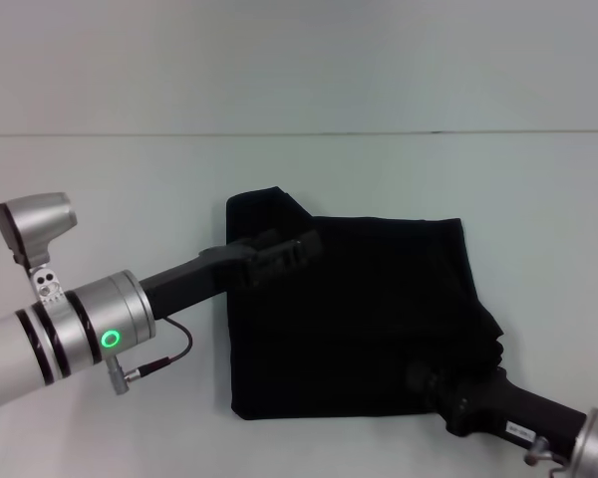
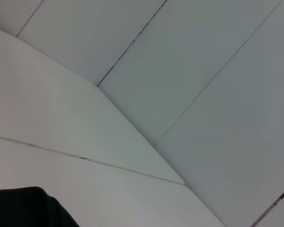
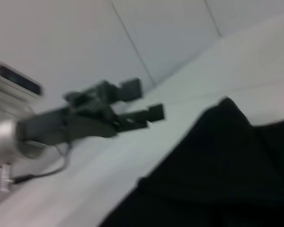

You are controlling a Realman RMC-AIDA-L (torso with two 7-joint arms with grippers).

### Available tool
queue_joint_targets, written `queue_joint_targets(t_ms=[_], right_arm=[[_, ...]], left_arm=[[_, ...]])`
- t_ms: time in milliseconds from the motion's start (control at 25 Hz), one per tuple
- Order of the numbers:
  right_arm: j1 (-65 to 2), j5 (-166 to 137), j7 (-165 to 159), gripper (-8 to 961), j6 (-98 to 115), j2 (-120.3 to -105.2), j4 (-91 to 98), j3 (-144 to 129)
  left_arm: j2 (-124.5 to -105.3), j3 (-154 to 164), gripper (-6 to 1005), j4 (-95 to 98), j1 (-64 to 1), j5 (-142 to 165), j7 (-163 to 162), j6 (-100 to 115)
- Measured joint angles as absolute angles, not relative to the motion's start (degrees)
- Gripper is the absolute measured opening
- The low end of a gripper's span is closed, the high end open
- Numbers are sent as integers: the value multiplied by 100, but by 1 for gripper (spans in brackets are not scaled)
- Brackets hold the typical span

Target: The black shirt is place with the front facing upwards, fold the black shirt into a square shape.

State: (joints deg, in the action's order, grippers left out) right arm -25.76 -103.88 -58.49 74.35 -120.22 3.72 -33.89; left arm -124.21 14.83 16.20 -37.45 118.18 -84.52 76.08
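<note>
Right gripper [image 1: 424,383] over black shirt's [image 1: 369,319] near edge; left gripper [image 1: 304,245] above it.

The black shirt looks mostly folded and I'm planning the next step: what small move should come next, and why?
Probably fold the sleeve flap inward. The black shirt already lies as a rough rectangle, but one flap juts out at its far left corner, spoiling the square. The left gripper is right beside that flap; the right gripper is at the near right edge.

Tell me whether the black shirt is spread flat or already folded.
Folded, partly at least: the black shirt forms a compact, roughly square block with no lettering showing, one flap jutting out at its far left corner. The left gripper is over that corner.
</note>
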Motion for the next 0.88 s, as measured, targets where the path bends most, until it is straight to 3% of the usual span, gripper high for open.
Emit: queue_joint_targets(t_ms=[880], right_arm=[[-2260, -10344, -5484, -1, 6815, -12046, -230, -1892]], left_arm=[[-12428, 1459, 891, 1556, -3675, 11822, -8395, 7593]])
